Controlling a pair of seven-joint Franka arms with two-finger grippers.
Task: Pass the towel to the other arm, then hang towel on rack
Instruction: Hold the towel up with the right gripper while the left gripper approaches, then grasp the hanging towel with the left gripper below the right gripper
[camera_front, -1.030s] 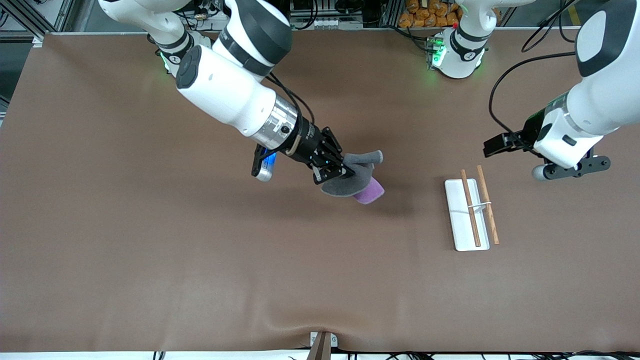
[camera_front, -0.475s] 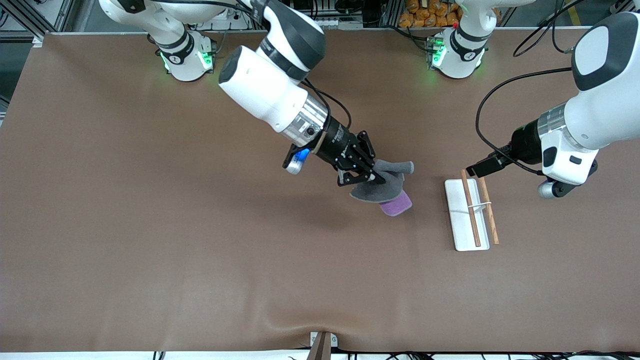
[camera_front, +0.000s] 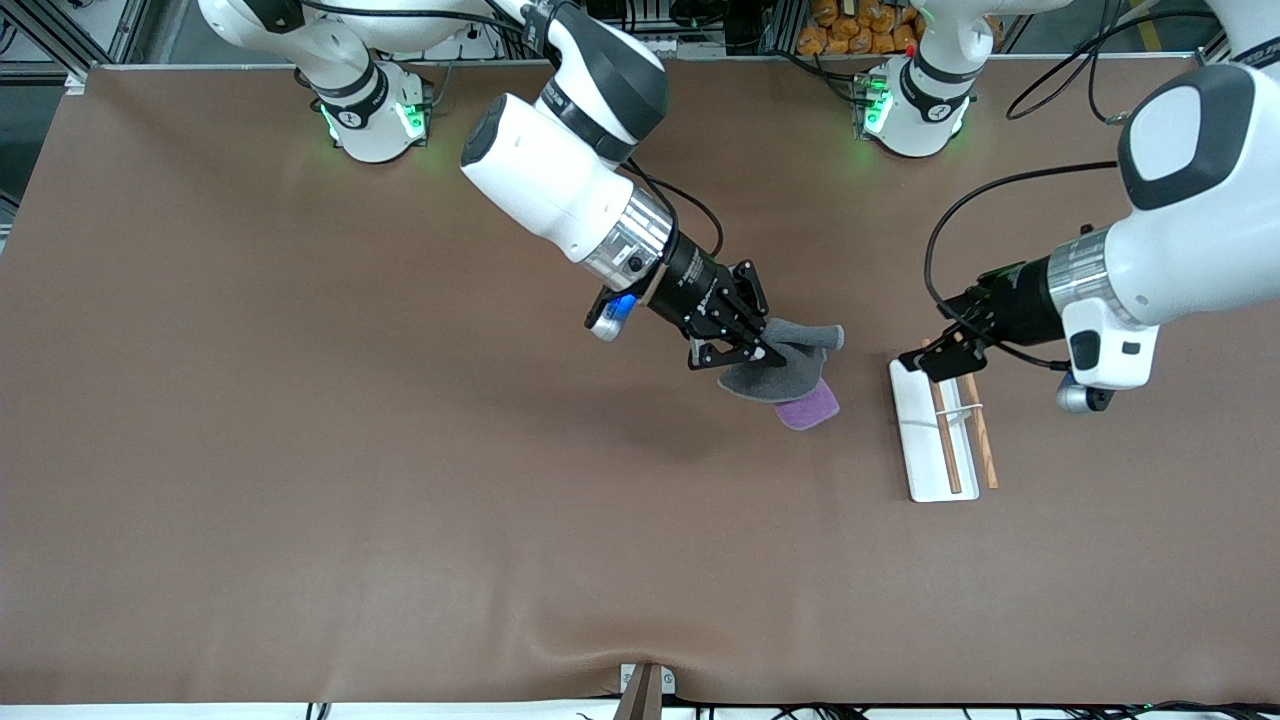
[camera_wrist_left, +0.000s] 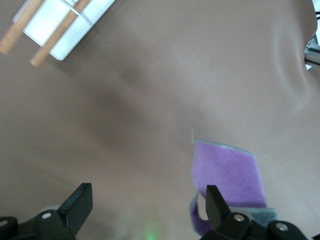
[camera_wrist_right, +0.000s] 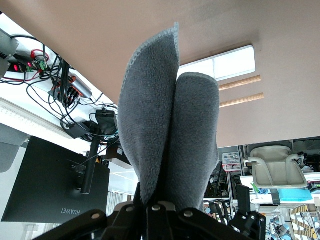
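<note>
Seen from the front: right gripper (camera_front: 752, 352) clamped on the small soft grey-and-purple towel (camera_front: 790, 375), held up over the brown table (camera_front: 300, 450); left gripper (camera_front: 935, 358) over the end of the white tray rack with two brown wooden rods (camera_front: 945, 430), towel between the two grippers.

Left wrist view: fingers (camera_wrist_left: 75, 205) spread wide, nothing between them, purple towel face (camera_wrist_left: 230, 177) just ahead, rack (camera_wrist_left: 57, 25) farther off.

Right wrist view: folded grey towel (camera_wrist_right: 170, 130) pinched at the fingertips, rack (camera_wrist_right: 227, 75) ahead.

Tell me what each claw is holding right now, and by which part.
The right claw is shut on the soft grey-and-purple towel, pinching its bunched folded end while the rest hangs free above the table. The left claw is open and holds nothing.
</note>
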